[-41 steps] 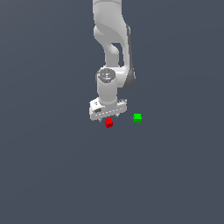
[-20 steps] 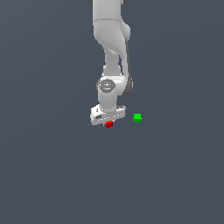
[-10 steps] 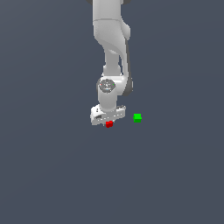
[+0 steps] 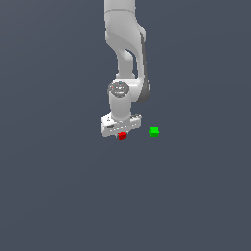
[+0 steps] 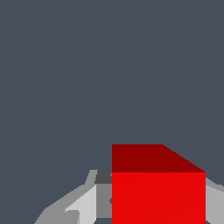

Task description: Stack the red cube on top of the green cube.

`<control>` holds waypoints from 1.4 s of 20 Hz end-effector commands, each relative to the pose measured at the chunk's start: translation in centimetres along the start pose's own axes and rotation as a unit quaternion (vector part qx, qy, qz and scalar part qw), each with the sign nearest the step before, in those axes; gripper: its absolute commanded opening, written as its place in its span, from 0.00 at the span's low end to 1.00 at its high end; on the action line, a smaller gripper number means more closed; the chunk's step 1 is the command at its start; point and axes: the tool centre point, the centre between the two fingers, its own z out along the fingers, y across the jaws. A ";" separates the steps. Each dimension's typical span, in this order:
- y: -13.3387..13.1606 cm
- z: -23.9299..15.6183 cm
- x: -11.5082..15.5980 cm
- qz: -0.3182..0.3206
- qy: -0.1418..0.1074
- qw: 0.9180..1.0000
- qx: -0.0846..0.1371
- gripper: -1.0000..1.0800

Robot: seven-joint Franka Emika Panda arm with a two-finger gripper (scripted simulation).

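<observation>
Grasp done and lift begun, by the look of it. On the exterior view's left: end effector [image 4: 121, 131] lowered over the red cube [image 4: 122, 136], body upright under the Panda arm [image 4: 125, 49], cube showing just beneath the white housing. In the wrist view, red cube [image 5: 158, 183] filling the gap at close range, a grey finger [image 5: 83, 201] against one side and a sliver of the other finger at the opposite side. Clamped on the cube, and lifted just clear of the worktop.

Further to the exterior view's right: the green cube [image 4: 154, 131], near the red one but apart from it, sitting alone on the worktop at about the same depth.

Next move, as a judgement: straight lift continued first, high enough for the carried cube's underside to clear the green cube's top, then a short sideways carry toward the exterior view's right, then a square descent centred over the green top. Little margin there: equal cube sizes, so any offset leaves an overhanging edge and a likely topple. Wide fingers also apt to nudge the green cube if brought down too low.

Open room plentiful: bare worktop on all sides, nothing else in the path between the cubes, no worktop edge in view.
</observation>
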 end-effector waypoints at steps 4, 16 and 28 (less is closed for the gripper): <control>0.0 -3.6 0.0 0.000 0.001 1.000 0.000 0.00; 0.0 -7.2 0.1 0.000 0.001 1.000 0.000 0.00; -2.1 -6.4 0.3 0.000 0.001 1.000 0.000 0.00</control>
